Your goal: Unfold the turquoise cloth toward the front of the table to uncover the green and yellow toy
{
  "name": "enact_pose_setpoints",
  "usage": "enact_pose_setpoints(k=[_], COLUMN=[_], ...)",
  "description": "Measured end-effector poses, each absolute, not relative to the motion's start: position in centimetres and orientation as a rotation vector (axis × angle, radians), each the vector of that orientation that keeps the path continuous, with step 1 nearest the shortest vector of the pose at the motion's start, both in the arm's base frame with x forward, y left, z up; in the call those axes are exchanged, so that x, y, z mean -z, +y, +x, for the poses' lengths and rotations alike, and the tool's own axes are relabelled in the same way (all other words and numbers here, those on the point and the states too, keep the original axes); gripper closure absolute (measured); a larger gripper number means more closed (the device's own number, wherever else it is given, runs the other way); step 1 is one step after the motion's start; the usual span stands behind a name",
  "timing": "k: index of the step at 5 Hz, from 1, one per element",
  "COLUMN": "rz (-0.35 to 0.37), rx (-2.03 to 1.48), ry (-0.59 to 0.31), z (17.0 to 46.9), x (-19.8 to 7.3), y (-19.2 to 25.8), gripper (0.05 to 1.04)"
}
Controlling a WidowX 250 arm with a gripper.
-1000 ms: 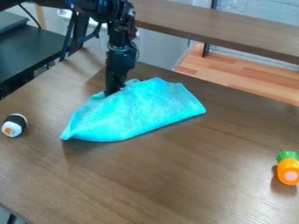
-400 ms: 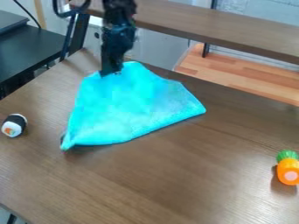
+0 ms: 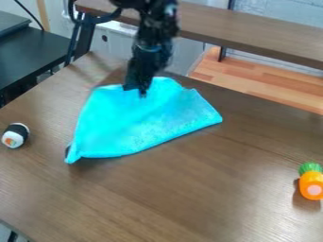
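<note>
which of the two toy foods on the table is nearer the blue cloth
The black-and-white sushi roll. It lies close to a corner of the blue cloth, while the orange toy with the green top lies clearly farther off.

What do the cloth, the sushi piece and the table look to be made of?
Cloth: probably soft matte fabric, judging by its folds and drape. Sushi piece: perhaps plastic or felt; the look leaves it open. Table: wood or wood-look laminate with a slight sheen, from its brown grain and soft reflections.
</note>
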State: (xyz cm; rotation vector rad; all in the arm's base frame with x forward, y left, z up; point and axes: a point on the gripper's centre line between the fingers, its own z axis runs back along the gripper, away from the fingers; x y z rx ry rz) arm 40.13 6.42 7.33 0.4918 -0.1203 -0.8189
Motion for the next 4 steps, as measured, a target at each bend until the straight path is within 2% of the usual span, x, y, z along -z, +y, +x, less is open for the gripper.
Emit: enact_pose_setpoints(k=[1, 2, 4], rz=[0.539, 0.557, 0.529], rx=[0.908, 0.95, 1.007], ry=[-0.124, -0.134, -0.146], z=[38.9, 37.2, 33.3], x=[-7.4, -7.3, -8.0], y=[4.0, 2.6, 0.6], gripper=[1.034, 1.034, 1.034])
